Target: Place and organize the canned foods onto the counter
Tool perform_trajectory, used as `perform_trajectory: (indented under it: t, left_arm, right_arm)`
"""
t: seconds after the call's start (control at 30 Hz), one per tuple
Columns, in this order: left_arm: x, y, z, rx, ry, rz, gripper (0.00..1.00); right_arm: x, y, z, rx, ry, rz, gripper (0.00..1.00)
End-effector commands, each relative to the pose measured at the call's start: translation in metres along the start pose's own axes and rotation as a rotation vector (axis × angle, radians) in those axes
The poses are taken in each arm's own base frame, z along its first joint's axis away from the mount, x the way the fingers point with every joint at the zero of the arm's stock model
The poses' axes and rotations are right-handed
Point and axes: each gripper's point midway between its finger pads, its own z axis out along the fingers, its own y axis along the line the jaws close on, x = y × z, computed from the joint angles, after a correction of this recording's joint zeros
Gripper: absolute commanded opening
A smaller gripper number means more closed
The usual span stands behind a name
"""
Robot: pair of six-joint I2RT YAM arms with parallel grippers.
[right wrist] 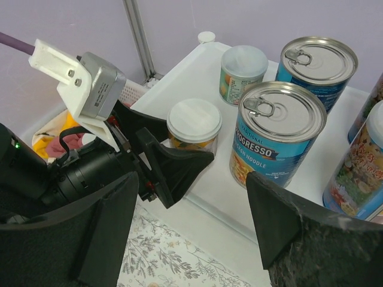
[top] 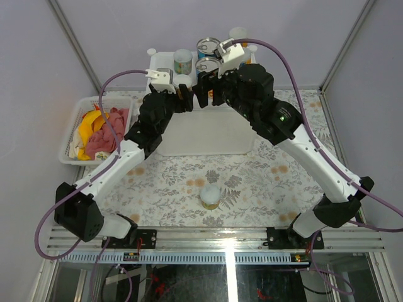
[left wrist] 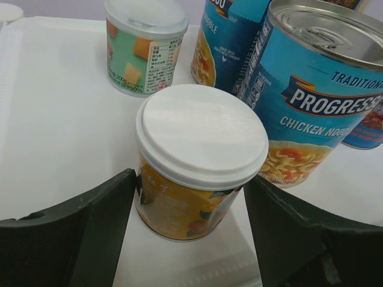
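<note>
Floral table (top: 170, 189) first: one white-lidded jar (top: 210, 196) stands alone by its near edge, about midway between my two bases, so neither arm looks clearly nearer. Farther on, my left gripper (left wrist: 190, 182) straddles an upright yellow jar (left wrist: 179, 209) by the counter's (left wrist: 54, 119) near edge, toward its left corner, one finger on each side. Whether it squeezes, I cannot tell. My right gripper (right wrist: 192, 185) hangs agape, holding nothing. Behind stand two blue cans (right wrist: 275, 143).

A white mesh basket (top: 68, 137) at the left holds a pink cloth (top: 106, 135) and a yellow cloth (top: 90, 119); the floral-printed tabletop (top: 167, 185) spreads beside it.
</note>
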Motion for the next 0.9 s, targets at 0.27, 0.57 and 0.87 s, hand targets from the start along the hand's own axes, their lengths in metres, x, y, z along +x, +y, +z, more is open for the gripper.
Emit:
perform_trajectory:
  t: [0.27, 0.57, 0.87]
  left_arm:
    - [-0.028, 0.014, 0.018, -0.074, -0.084, 0.000, 0.70]
    - [-0.031, 0.020, 0.026, -0.078, -0.093, -0.010, 0.70]
    - [-0.035, 0.015, 0.030, -0.046, -0.099, -0.008, 0.71]
  right_arm:
    - [-0.030, -0.009, -0.021, 0.033, -0.105, 0.010, 0.79]
    - [-0.028, -0.011, -0.026, 0.039, -0.102, 0.013, 0.79]
    - [-0.027, -0.013, -0.030, 0.043, -0.097, 0.010, 0.79]
